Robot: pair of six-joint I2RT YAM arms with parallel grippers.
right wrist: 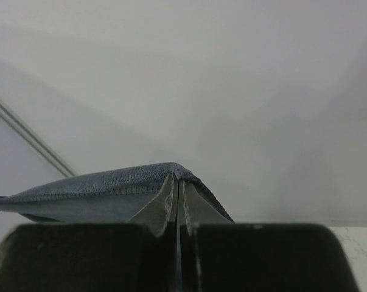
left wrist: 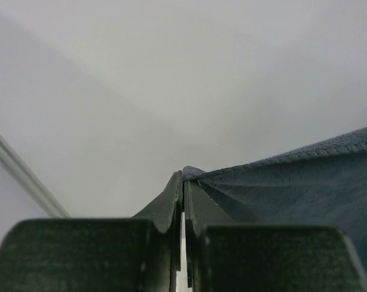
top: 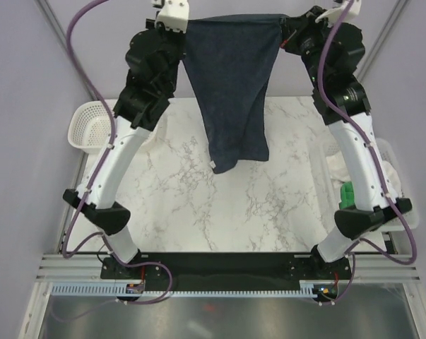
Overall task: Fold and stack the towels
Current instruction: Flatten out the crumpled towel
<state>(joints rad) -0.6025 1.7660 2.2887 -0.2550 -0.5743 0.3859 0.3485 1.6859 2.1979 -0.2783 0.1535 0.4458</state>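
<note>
Grip first: the left gripper is clamped tight on one top corner of the navy towel, the cloth pinched right at its fingertips. The right gripper is closed the same way on the other top corner, the hemmed edge running off to its side. Both are raised high above the far edge of the worktop, well apart, so the towel's top edge is pulled nearly straight between them.

From there the towel hangs down over the far half of the worktop. It narrows as it drops, its sides curling inward, and ends in an uneven lower edge with a small pale tag at one corner. Whether that lower edge touches the marble I cannot tell.

By my reading the task is at its start — the navy towel is spread in the air but not folded, and no stack shows on the worktop. The green towel sits bunched in the basket at the right edge, unfolded. The white towel is in the same basket, partly hidden by the right arm.
</note>
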